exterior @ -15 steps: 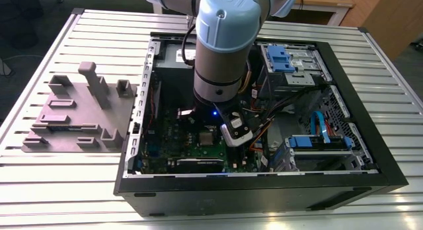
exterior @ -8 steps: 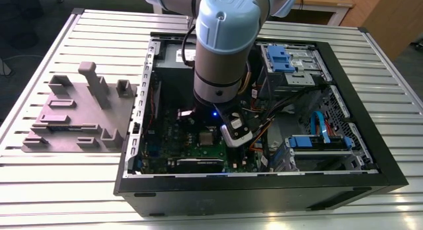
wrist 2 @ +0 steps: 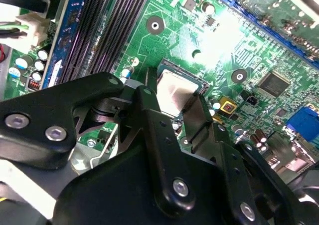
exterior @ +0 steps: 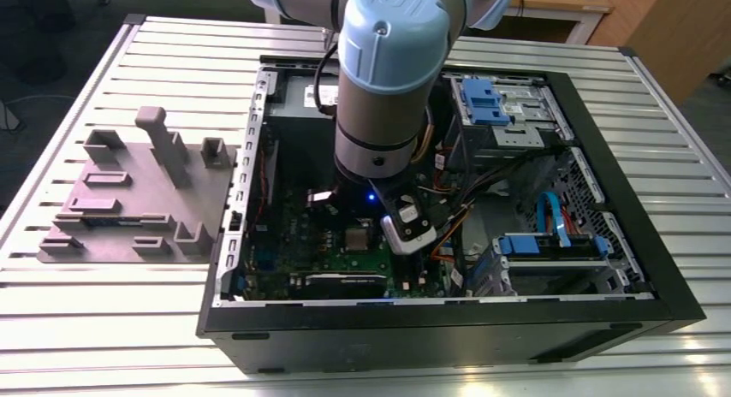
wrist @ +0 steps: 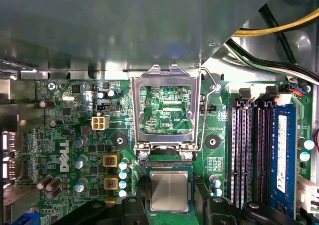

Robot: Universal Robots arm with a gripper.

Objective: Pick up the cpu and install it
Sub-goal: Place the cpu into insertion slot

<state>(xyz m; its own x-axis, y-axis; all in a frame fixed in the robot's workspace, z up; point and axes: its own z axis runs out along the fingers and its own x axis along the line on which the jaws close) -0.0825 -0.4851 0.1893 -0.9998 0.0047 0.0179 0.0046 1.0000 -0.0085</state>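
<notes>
Two fingers (wrist 2: 152, 120) of the hand (wrist 2: 173, 96) clamp the cpu (wrist: 169, 190) just beside the open socket frame (wrist: 165, 110); white lettering (wrist: 64, 157) marks the green motherboard (wrist: 219, 130) inside the computer case (exterior: 457, 320).

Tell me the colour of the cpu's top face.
Shiny silver-grey metal with a thin green rim; the cpu shows best in the first wrist view.

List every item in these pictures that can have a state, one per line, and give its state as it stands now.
Small flat square silver-topped cpu: held level over the green motherboard's socket; whether it is seated cannot be told.
Black gripper: shut on the cpu's two opposite edges.
Rectangular metal socket frame: swung open, away from the socket.
Black computer case: lying on its side, side panel off.
</notes>
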